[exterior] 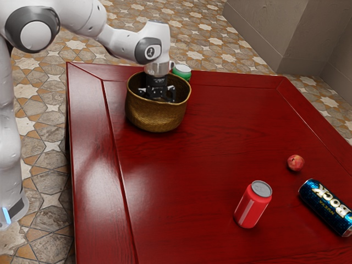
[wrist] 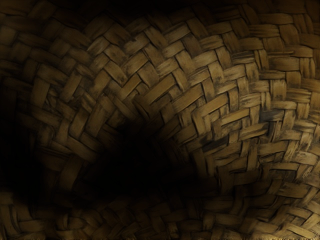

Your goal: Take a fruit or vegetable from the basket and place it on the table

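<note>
Arm point(exterior: 127, 43): white, reaching from the exterior view's upper left over the table's corner.
Floor point(exterior: 38, 181): patterned stone tiles.
Table point(exterior: 181, 192): glossy dark red, with inset grooves near its edges.
Basket point(exterior: 157, 118): woven, upright near the far edge; the wrist view shows weave and deep shadow.
Gripper point(exterior: 157, 88): down inside the rim, basket wall around it; opening and hold, cannot tell.
Green can point(exterior: 182, 71): just behind the basket.
Open room: broad stretch of tabletop between basket and red can point(exterior: 253, 205), which stands upright.
Fruit point(exterior: 296, 163): round, reddish, on the table near the blue can point(exterior: 327, 206), lying on its side.
Wall point(exterior: 264, 33): grey-brown, beyond the table.
</note>
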Action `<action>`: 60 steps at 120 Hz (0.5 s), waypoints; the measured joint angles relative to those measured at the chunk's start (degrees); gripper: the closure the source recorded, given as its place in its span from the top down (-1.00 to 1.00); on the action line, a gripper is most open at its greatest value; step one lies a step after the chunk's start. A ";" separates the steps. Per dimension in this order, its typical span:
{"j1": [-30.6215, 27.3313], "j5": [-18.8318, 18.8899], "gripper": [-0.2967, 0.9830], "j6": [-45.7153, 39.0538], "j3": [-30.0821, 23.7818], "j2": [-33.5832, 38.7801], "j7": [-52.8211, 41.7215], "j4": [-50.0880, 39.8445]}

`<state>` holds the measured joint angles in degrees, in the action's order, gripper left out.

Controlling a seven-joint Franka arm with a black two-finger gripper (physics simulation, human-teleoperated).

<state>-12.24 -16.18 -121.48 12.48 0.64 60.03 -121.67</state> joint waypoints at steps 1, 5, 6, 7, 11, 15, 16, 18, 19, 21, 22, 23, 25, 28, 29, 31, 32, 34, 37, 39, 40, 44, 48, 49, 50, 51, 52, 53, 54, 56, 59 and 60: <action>0.00 -0.02 0.35 0.00 0.00 0.00 0.00 0.00; 0.02 -0.25 0.39 -0.01 0.00 0.02 0.00 0.00; 0.03 -0.30 0.39 -0.01 0.00 0.02 -0.01 0.00; 0.04 -0.36 0.40 -0.01 0.00 0.02 -0.01 0.00; 0.08 -0.56 0.43 -0.02 0.00 0.02 -0.01 0.01; 0.14 -0.71 0.45 -0.03 0.00 0.03 0.00 0.01; 0.16 -0.75 0.46 -0.03 0.00 0.03 0.00 0.01; 0.20 -0.81 0.47 -0.04 0.00 0.01 0.00 0.01; 0.22 -0.83 0.47 -0.04 0.00 0.00 0.00 0.01; 0.26 -0.88 0.48 -0.05 0.00 -0.01 0.01 0.01; 0.29 -0.90 0.48 -0.06 0.00 -0.02 0.01 0.02; 0.31 -0.92 0.48 -0.06 0.00 -0.03 0.01 0.03; 0.37 -0.96 0.49 -0.07 0.00 -0.06 0.02 0.05; 0.45 -1.01 0.50 -0.12 0.00 -0.12 0.02 0.10; 0.46 -1.02 0.50 -0.15 -0.01 -0.15 0.02 0.11; 0.50 -1.04 0.50 -0.21 -0.03 -0.20 0.03 0.13; 0.53 -1.06 0.51 -0.24 -0.04 -0.23 0.03 0.14; 0.59 -1.08 0.51 -0.32 -0.04 -0.29 0.03 0.15; 0.67 -1.10 0.51 -0.45 -0.06 -0.37 0.04 0.16; 0.72 -1.12 0.52 -0.53 -0.06 -0.40 0.04 0.17; 0.75 -1.12 0.52 -0.57 -0.07 -0.41 0.04 0.17; 0.88 -1.32 0.52 -0.70 -0.08 -0.41 0.05 0.18; 1.01 -1.54 0.52 -0.84 -0.08 -0.41 0.06 0.18; 1.05 -1.60 0.52 -0.87 -0.08 -0.41 0.06 0.18; 1.08 -1.66 0.53 -0.91 -0.08 -0.41 0.06 0.18; 1.11 -1.72 0.53 -0.94 -0.08 -0.41 0.06 0.18; 1.15 -1.77 0.53 -0.97 -0.08 -0.41 0.06 0.18; 1.18 -1.82 0.53 -1.00 -0.08 -0.41 0.06 0.18; 1.22 -1.87 0.53 -1.03 -0.08 -0.41 0.07 0.18; 1.29 -1.95 0.53 -1.09 -0.08 -0.41 0.07 0.18; 1.38 -2.07 0.53 -1.18 -0.10 -0.41 0.07 0.18; 1.42 -2.11 0.53 -1.20 -0.10 -0.41 0.07 0.18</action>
<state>-10.83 -18.29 -122.68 12.38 0.23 60.10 -121.49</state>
